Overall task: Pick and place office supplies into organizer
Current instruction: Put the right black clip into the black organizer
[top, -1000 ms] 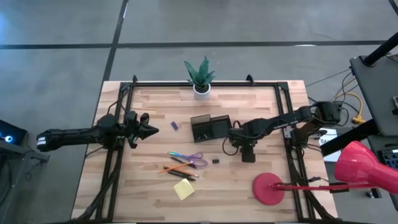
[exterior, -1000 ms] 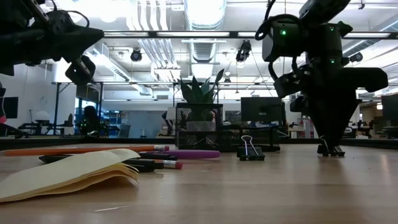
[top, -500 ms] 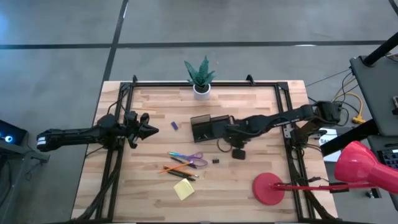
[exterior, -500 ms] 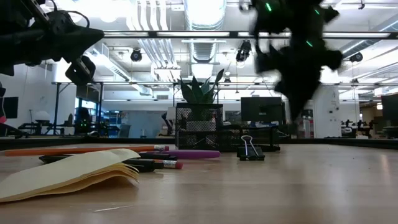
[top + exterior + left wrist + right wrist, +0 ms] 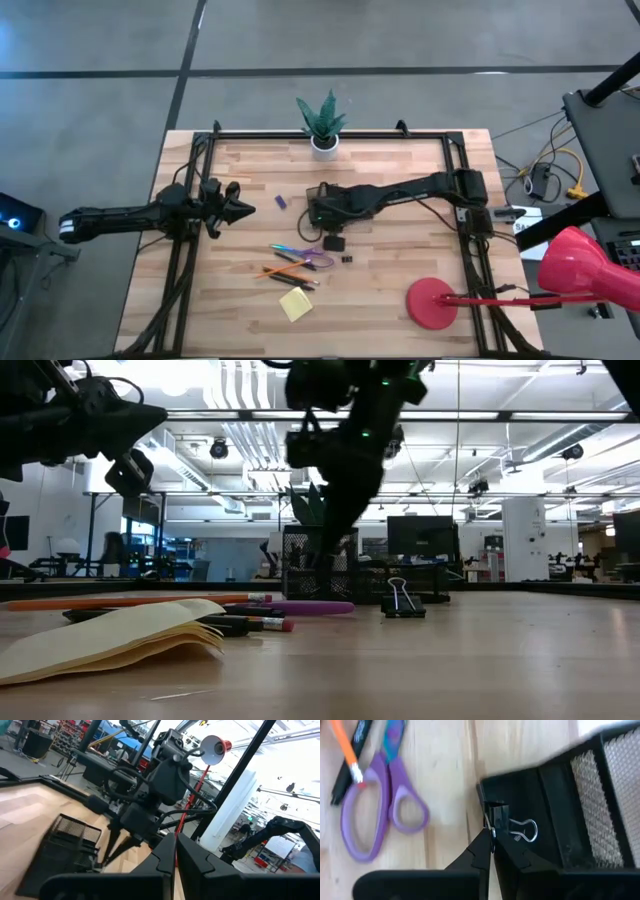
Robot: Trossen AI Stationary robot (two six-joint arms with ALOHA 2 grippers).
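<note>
The black mesh organizer [image 5: 345,205] [image 5: 560,820] stands mid-table. My right gripper [image 5: 333,240] [image 5: 491,842] hangs over its near left corner, shut on a small black binder clip [image 5: 498,814]. Purple-handled scissors [image 5: 308,255] [image 5: 380,805], pens [image 5: 288,272], a yellow sticky pad [image 5: 295,303] and a second clip [image 5: 347,259] [image 5: 403,600] lie on the table in front of the organizer. A small blue piece [image 5: 282,202] lies to its left. Over the table's left side my left gripper [image 5: 240,209] [image 5: 175,855] waits, shut and holding nothing. My right gripper pinches one wire handle [image 5: 490,829] of the binder clip between its two fingertips, coming steeply from above. The black body hangs just below the fingers, and the other wire loop [image 5: 525,830] sticks out sideways over the organizer. The clip is clear of the table.
A white pot with a green plant [image 5: 322,125] stands at the far edge. A red lamp has its base [image 5: 432,303] at the near right and its shade [image 5: 585,265] beyond the table's right edge. Black frame rails [image 5: 185,250] run along both sides.
My right gripper has risen from the table's right middle and swung toward the left edge, to the organizer's near left corner. The binder clip that stood on the table under its tips has gone with it.
</note>
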